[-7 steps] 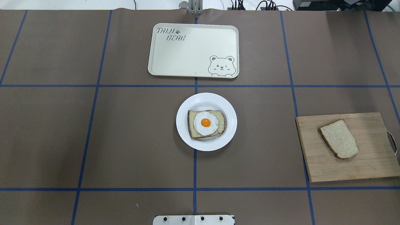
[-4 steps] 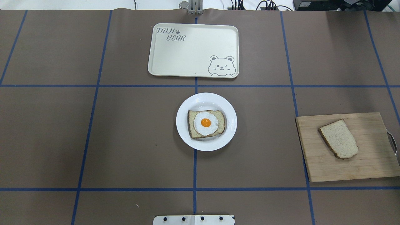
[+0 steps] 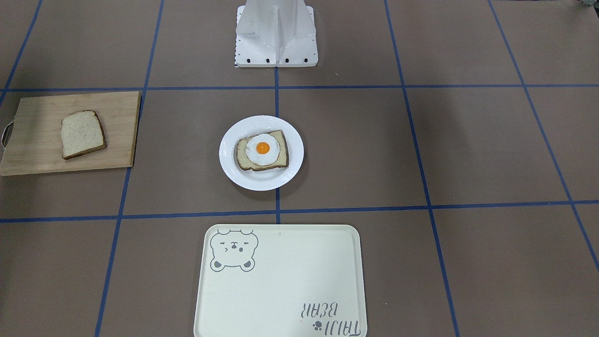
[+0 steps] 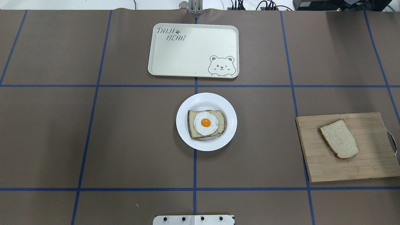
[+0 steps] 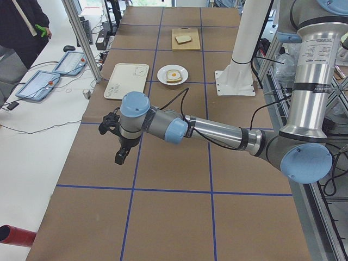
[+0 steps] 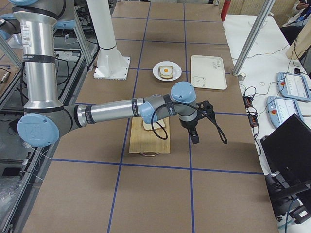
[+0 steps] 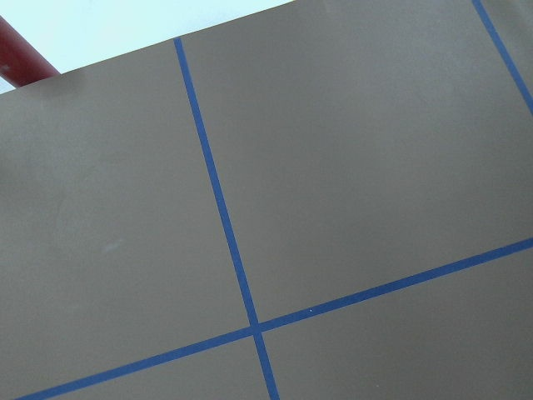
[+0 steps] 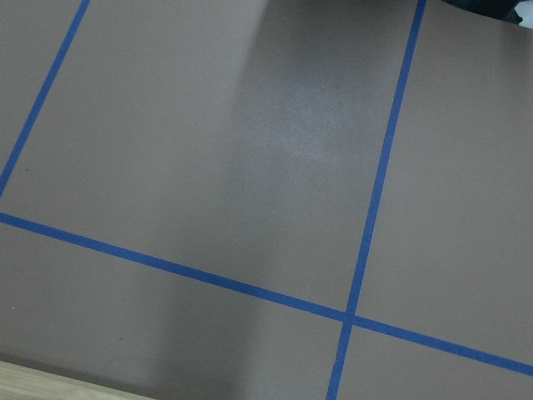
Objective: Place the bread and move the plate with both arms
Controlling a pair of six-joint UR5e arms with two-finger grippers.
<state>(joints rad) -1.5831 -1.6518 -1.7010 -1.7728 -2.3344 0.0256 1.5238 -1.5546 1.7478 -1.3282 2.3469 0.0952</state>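
Bread (image 4: 339, 139): on board (image 4: 368, 165), seemingly near right pincer (image 6: 194, 138)
Plate (image 4: 187, 137): well apart from either pincer
Left pincer (image 5: 119, 156): opening, like right's, cannot tell

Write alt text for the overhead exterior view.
A round glossy white plate at centre holds a bread slice under a fried egg. A plain wheat bread slice lies on a wooden cutting board at right; a cream rectangular bear tray sits beyond the plate.

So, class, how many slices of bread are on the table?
2: a plain slice on the wooden board, an egg-topped slice on the white plate. None appears hidden.
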